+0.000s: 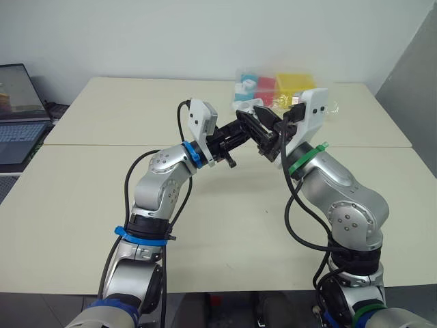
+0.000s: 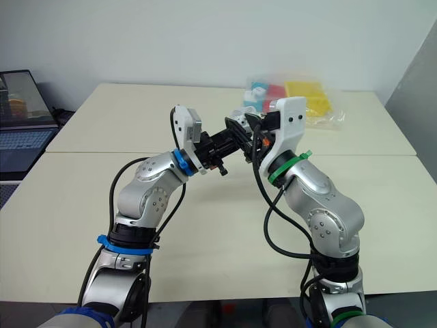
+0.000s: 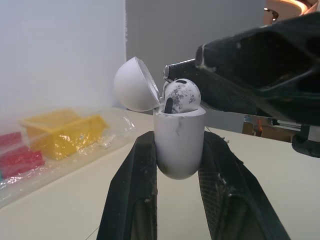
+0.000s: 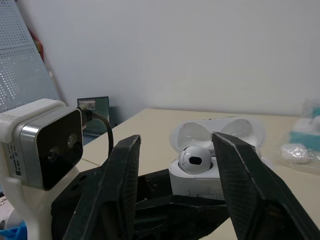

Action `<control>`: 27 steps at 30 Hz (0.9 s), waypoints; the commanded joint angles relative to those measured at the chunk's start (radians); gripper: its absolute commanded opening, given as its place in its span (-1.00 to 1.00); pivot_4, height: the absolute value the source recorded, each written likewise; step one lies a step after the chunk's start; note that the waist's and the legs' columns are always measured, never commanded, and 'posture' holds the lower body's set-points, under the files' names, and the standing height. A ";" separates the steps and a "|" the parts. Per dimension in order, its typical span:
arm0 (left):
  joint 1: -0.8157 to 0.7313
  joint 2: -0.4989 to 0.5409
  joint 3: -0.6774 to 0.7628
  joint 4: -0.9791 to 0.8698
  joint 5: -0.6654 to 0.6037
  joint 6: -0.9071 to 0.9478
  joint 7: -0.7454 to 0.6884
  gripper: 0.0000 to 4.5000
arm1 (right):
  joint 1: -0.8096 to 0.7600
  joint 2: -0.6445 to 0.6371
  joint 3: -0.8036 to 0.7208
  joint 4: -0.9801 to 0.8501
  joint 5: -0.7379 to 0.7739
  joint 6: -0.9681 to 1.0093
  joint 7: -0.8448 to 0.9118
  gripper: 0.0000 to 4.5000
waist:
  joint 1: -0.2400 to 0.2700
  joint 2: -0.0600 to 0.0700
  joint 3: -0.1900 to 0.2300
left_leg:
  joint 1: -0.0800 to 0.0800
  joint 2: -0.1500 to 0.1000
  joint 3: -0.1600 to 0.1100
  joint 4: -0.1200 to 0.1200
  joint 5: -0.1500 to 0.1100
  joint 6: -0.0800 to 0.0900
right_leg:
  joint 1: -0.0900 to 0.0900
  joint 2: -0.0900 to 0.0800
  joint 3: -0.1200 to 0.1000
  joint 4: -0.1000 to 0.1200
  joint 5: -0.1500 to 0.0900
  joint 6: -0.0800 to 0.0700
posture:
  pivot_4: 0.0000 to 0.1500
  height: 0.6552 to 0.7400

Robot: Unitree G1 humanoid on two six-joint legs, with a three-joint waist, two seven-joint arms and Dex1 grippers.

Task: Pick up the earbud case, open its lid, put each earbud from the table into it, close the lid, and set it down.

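1. the earbud case (image 3: 179, 137) is held off the table (image 1: 82, 205), above its middle, pinched by its lower body between the two black fingers (image 3: 131, 190) of the left gripper (image 3: 178, 150), which is clamped shut on it.
2. the case is kept upright in the left wrist view, and its rounded bottom is seen between the fingers.
3. the lid (image 3: 135, 84) is swung open and tilted back on its hinge; its hollow white inside is seen in the right wrist view.
4. one earbud (image 3: 182, 96) is seated in the case mouth, with its round white head raised above the rim and a dark stem part seen beside it.
5. whether a second earbud is in the case cannot be told.
6. the right gripper (image 4: 176, 140) is brought in toward the case from the opposite side, so both grippers meet over the table centre.
7. the right gripper's fingers (image 4: 117, 185) are spread wide apart and nothing is gripped between them; the open case and earbud are seen in the gap, further out.
8. in the left wrist view one right finger tip is seen just beside the earbud head; contact cannot be told.
9. a clear plastic bag (image 1: 287, 85) with yellow, red and blue items is laid at the far edge of the table.
10. an open laptop (image 1: 20, 116) is seen off the table's left side.
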 commanded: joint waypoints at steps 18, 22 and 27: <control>-0.019 -0.002 0.017 -0.034 -0.027 -0.017 -0.007 -0.67 | -0.035 -0.084 -0.040 -0.085 0.057 -0.059 0.124 0.08 | 0.000 0.000 0.000 | 0.000 0.000 0.000 0.000 0.000 0.000 | 0.000 0.000 0.000 -0.001 0.000 0.000 | 1.00 1.00; -0.017 0.006 0.011 -0.040 -0.048 0.001 -0.040 -0.67 | -0.076 -0.244 -0.159 -0.023 0.145 0.012 0.213 0.08 | 0.003 0.000 0.000 | 0.000 0.000 0.000 0.000 0.000 0.000 | 0.000 0.000 0.000 -0.001 0.000 0.000 | 1.00 1.00; -0.010 0.033 -0.018 -0.068 -0.089 0.038 -0.145 -0.67 | -0.092 -0.482 -0.259 0.112 0.250 0.085 0.396 0.08 | 0.004 0.000 0.000 | 0.000 -0.001 0.001 0.000 0.000 0.000 | 0.001 -0.002 0.000 -0.004 0.000 0.000 | 1.00 1.00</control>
